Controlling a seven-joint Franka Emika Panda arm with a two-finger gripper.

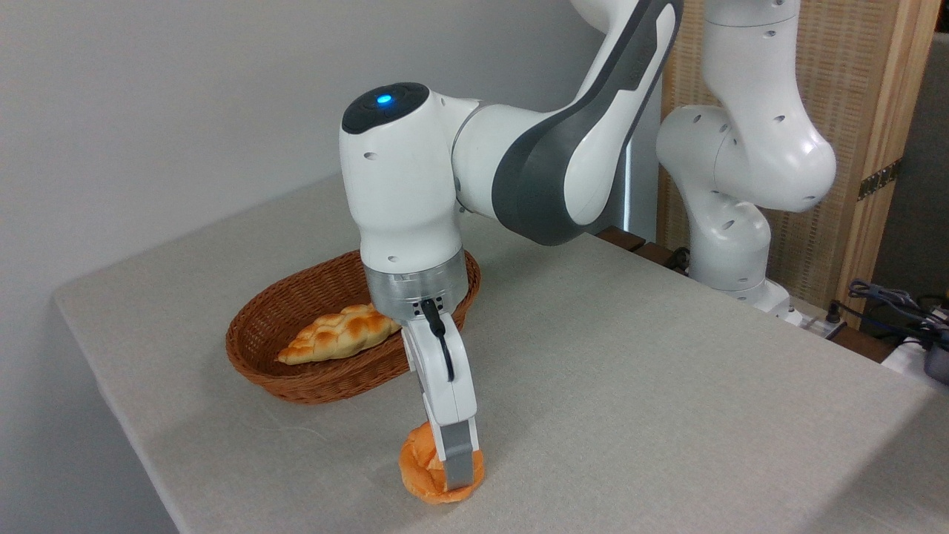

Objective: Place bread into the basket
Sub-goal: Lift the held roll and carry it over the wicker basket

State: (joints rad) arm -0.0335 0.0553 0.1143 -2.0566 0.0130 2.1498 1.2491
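Note:
The bread [419, 469], a small round orange-brown bun, rests on the grey tablecloth near the front edge. My gripper [454, 469] points straight down over it. One grey fingertip [460, 467] lies against the bun's near side, while the bun hides the other finger. From this side view the gap between the fingers does not show. The reddish-brown wicker basket [311, 382] sits behind and to the left, apart from the bun.
A long pale golden braided loaf [337, 334] lies inside the basket. The table's left edge [159, 482] runs well away from the bun. The arm's base [730, 245], a wooden screen and some cables stand at the back right.

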